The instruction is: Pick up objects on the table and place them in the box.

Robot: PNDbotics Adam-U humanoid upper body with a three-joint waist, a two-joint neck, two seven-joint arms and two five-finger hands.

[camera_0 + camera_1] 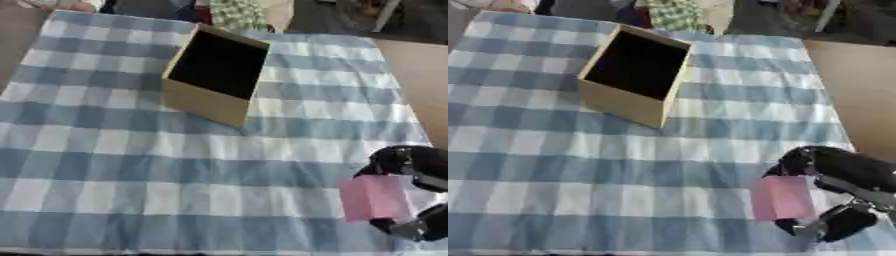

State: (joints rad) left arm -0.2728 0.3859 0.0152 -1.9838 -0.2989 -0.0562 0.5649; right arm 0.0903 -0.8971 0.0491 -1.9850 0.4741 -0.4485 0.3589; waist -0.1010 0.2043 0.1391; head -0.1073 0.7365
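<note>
The right hand (833,195) is clamped round a pink block (780,198) at lower right. The block is best carried higher – up-left, over the box (627,106) – before being released.

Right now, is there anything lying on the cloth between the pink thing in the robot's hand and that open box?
No. Between the pink block, held in the right hand, and the box there is only checked tablecloth, in both eye views.

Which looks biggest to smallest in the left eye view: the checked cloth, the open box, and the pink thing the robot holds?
1. The checked cloth, by far.
2. The open box.
3. The pink thing, held in the right hand. It sits nearer the camera, so its true size may be smaller still.
</note>
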